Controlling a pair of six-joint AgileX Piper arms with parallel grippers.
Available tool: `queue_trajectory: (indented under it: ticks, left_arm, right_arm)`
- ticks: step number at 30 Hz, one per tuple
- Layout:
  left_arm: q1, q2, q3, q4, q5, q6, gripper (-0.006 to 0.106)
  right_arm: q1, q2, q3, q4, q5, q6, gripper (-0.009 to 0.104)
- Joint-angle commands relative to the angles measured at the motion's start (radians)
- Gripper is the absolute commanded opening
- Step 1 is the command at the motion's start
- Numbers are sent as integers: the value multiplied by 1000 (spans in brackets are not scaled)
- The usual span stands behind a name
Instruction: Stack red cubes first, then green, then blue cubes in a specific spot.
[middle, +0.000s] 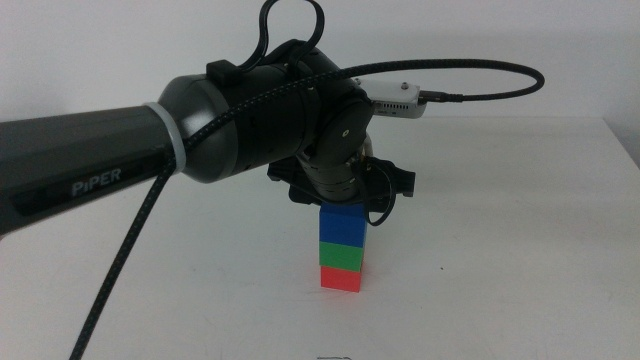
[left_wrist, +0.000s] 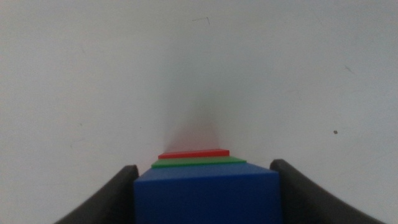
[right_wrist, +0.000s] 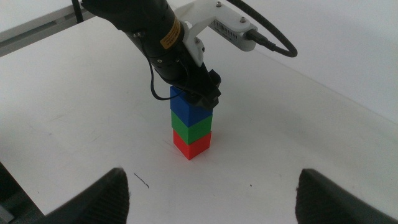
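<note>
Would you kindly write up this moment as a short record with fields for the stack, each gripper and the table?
stack order: red cube at the bottom, green cube on it, blue cube on top
left gripper: at the blue cube, a jaw on each side; grip or release cannot be told
right gripper: waiting back from the stack, jaws wide apart, holding nothing
table: plain white, the stack standing upright on it

A plain white desk (middle: 520, 250) is seen under even light, backed by a pale wall (middle: 560, 50); small dark specks are scattered on it
</note>
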Motion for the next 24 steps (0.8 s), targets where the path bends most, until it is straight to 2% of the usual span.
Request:
queue_trajectory:
  ticks: [1, 9, 13, 15, 19, 24]
  left_arm:
    - [-5, -50, -27, 9, -31, 0, 70]
    - [-5, -50, -27, 10, -31, 4, 81]
    - [0, -92, -28, 32, -16, 60, 91]
    - [0, -135, -28, 53, -16, 68, 94]
    - [0, -278, -28, 159, 3, 67, 94]
    - [0, -428, -28, 240, 152, 90, 94]
  right_arm:
    - [-6, 5, -21, -16, -70, -12, 74]
    - [-6, 5, -21, -16, -70, -12, 74]
    - [-6, 5, -21, -16, -70, -12, 74]
    - [-6, 5, -21, -16, -70, -12, 74]
    - [-6, 5, -21, -16, -70, -12, 74]
    - [-6, 5, -21, -16, -70, -12, 74]
